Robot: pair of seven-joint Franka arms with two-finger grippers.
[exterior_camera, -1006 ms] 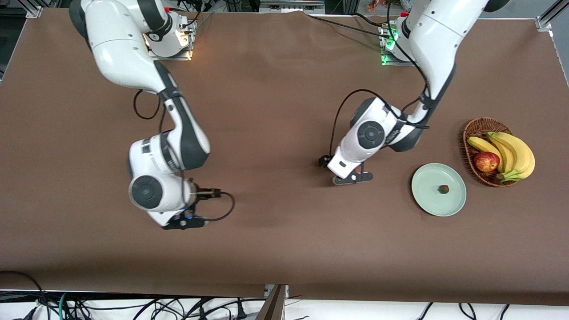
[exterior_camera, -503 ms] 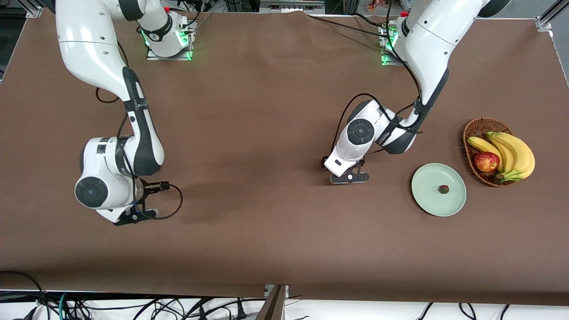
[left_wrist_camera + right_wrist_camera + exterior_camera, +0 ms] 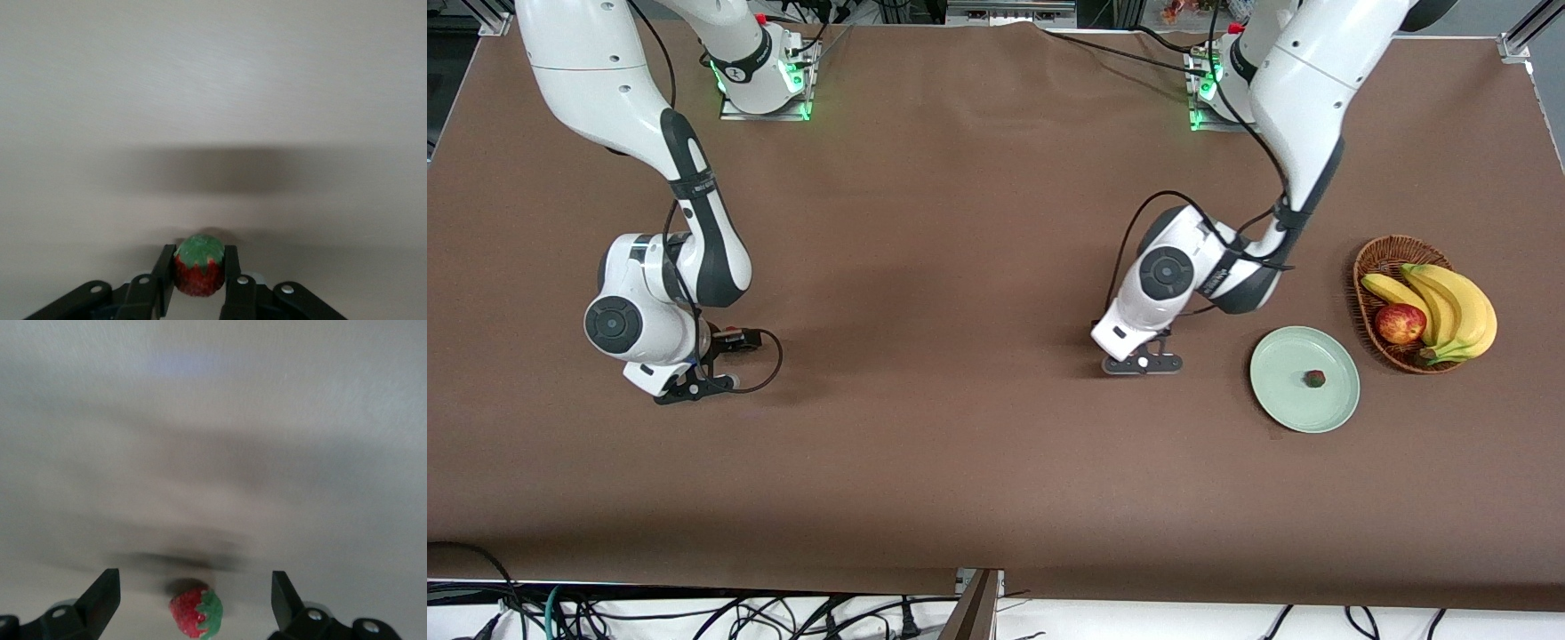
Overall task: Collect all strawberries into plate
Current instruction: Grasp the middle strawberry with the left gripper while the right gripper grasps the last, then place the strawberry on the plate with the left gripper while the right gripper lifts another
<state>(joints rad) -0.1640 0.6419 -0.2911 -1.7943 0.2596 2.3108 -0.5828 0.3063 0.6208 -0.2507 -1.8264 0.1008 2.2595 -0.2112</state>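
Left gripper (image 3: 1141, 364) sits low over bare brown tablecloth (image 3: 960, 222), between table centre and the round pale mint-green plate (image 3: 1280, 404). Its wrist view shows the jaws pinched onto a small red strawberry with a green leafy cap (image 3: 198, 273), berry squarely between the fingers (image 3: 164, 270). Compared with half a second back, this gripper has shifted slightly toward the plate; the grasp looks settled, so the carry seems under way.

Right gripper (image 3: 694, 387) is over the cloth at the right arm's end of the table. A second ago it was much nearer the table's middle; it has swung out and since steadied. Its wrist view shows jaws spread wide, holding nothing, with another small red strawberry, green cap to one side (image 3: 197, 613), lying on the cloth between them. Reads as lining up for a pick.

One tiny red berry with a dark cap (image 3: 1314, 379) lies on the plate, unmoved across the pictures. Brown wicker basket (image 3: 1374, 267) with bananas (image 3: 1449, 307) and a red-yellow apple (image 3: 1400, 323) stands just beside the plate, untouched.

Tally, by my judgement: one in, one held, one about to be gripped.
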